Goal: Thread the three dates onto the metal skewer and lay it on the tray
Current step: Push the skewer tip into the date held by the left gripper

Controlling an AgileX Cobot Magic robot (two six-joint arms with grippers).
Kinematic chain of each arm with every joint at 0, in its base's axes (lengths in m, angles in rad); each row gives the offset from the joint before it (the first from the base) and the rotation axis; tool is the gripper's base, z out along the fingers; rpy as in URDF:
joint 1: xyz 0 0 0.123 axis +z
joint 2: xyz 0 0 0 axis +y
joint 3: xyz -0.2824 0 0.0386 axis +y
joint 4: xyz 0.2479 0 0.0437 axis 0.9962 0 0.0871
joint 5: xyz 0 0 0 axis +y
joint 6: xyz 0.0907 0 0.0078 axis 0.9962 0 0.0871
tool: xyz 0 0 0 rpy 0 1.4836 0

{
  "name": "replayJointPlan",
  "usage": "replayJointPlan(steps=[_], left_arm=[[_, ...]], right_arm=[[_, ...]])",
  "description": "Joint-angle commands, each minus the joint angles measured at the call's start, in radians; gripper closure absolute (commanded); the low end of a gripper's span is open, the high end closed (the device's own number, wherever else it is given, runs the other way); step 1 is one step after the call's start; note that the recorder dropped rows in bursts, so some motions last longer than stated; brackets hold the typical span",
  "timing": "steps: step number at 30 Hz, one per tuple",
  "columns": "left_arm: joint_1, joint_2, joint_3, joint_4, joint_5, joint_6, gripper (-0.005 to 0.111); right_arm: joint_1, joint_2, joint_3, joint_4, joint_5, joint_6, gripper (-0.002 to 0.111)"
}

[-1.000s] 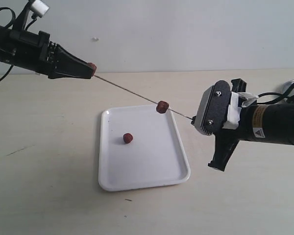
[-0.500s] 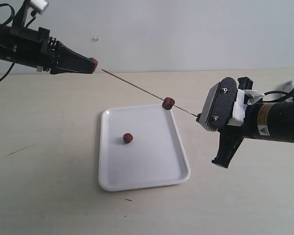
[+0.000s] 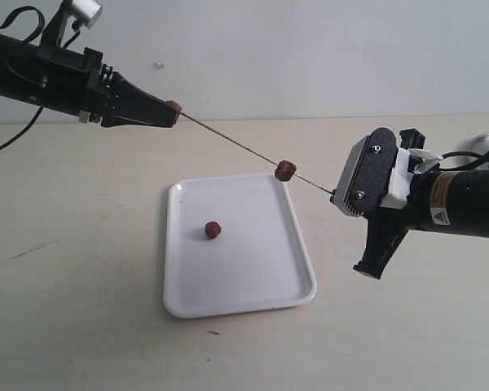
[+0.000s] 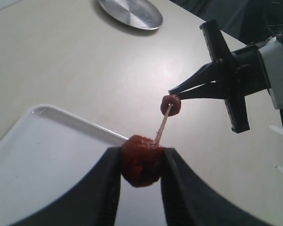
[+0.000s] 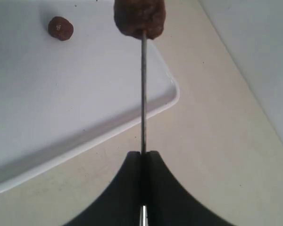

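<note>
Firstly, exterior: the metal skewer (image 3: 236, 143) ran from left gripper (image 3: 172, 116) to right gripper (image 3: 335, 194), middle date (image 3: 285, 169) beside the tray's (image 3: 253, 261) far right corner, loose date (image 3: 213, 230) mid-tray. Left wrist: left gripper clamped the end date (image 4: 141, 160). Right wrist: right gripper was closed on the metal skewer.

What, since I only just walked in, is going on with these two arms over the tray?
Two robot arms are threading dates onto a metal skewer. The right pincer is shut on one end of it, and one date sits threaded partway along, above the white tray. The left pincer grips a second date at the skewer's free tip; whether it is pierced yet is unclear. The third date lies loose on the tray.
</note>
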Motion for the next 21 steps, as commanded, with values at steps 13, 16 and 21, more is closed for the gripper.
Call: replayJointPlan(steps=[13,16,21], left_arm=[[0.044,-0.014,-0.006,-0.040,0.010,0.005,0.077],[0.051,-0.014,-0.006,-0.047,0.010,0.005,0.077],[0.048,-0.014,-0.006,-0.084,0.010,0.005,0.077]], right_arm=[[-0.002,0.000,0.000,0.038,0.005,0.006,0.108],[-0.002,0.000,0.000,0.038,0.010,0.006,0.108],[-0.002,0.000,0.000,0.038,0.010,0.006,0.108]])
